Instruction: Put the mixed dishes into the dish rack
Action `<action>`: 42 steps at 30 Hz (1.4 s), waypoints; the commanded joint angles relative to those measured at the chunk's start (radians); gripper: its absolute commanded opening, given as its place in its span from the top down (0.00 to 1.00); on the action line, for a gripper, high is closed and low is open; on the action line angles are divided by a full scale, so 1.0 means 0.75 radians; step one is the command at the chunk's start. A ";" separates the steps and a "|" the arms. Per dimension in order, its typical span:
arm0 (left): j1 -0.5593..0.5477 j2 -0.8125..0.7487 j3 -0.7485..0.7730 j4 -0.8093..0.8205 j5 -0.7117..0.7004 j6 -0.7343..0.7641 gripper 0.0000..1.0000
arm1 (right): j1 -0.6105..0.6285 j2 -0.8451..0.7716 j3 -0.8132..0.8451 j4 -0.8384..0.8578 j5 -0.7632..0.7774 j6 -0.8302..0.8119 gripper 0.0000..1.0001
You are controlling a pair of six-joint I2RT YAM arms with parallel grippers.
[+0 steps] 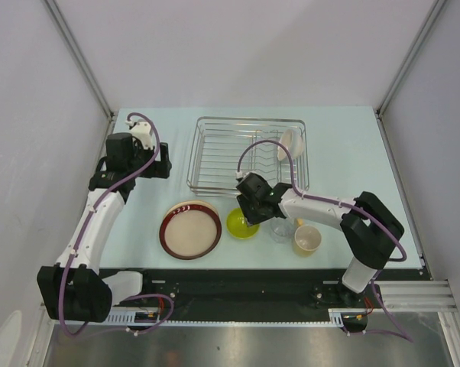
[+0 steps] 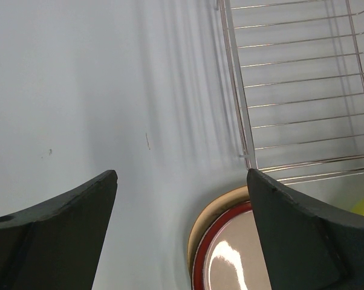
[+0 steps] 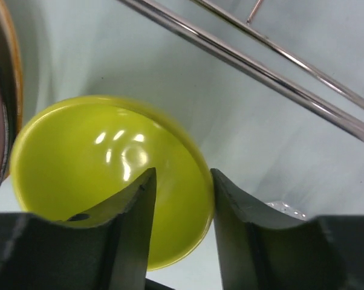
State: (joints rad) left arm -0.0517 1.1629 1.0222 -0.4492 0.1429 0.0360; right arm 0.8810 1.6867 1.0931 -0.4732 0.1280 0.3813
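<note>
A yellow-green bowl (image 1: pixel 242 222) sits on the table in front of the dish rack (image 1: pixel 249 119). My right gripper (image 1: pixel 250 216) is partly open over the bowl's right rim (image 3: pixel 183 178), one finger inside and one outside. The bowl (image 3: pixel 97 175) rests on the table. A dark-red-rimmed beige plate (image 1: pixel 190 231) lies on another beige plate (image 2: pixel 215 208) at front left. A clear glass (image 1: pixel 282 229) and a yellowish handled cup (image 1: pixel 307 239) stand right of the bowl. A whitish dish (image 1: pixel 289 143) stands on edge in the rack's right end. My left gripper (image 1: pixel 166 162) is open and empty left of the rack.
The rack's wire wall (image 2: pixel 236 72) lies close to the right of my left gripper (image 2: pixel 182 181). Its front rail (image 3: pixel 242 63) runs just beyond the bowl. The glass (image 3: pixel 285 208) is close to my right gripper's outer finger. Grey walls enclose the table on three sides.
</note>
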 commanded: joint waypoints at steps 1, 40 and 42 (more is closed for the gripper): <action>0.012 0.002 -0.003 0.043 0.018 0.019 0.07 | -0.015 0.025 -0.034 0.003 -0.027 0.011 0.60; 0.012 -0.017 -0.017 0.045 0.045 0.009 0.06 | -0.146 0.445 1.132 -1.318 1.378 0.091 1.00; 0.012 -0.013 -0.019 0.047 0.049 0.009 0.07 | -0.176 0.439 1.093 -1.324 1.400 0.111 1.00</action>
State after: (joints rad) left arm -0.0517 1.1648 1.0096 -0.4427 0.1570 0.0353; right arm 0.7788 2.0655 1.9266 -1.3117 1.0370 0.3809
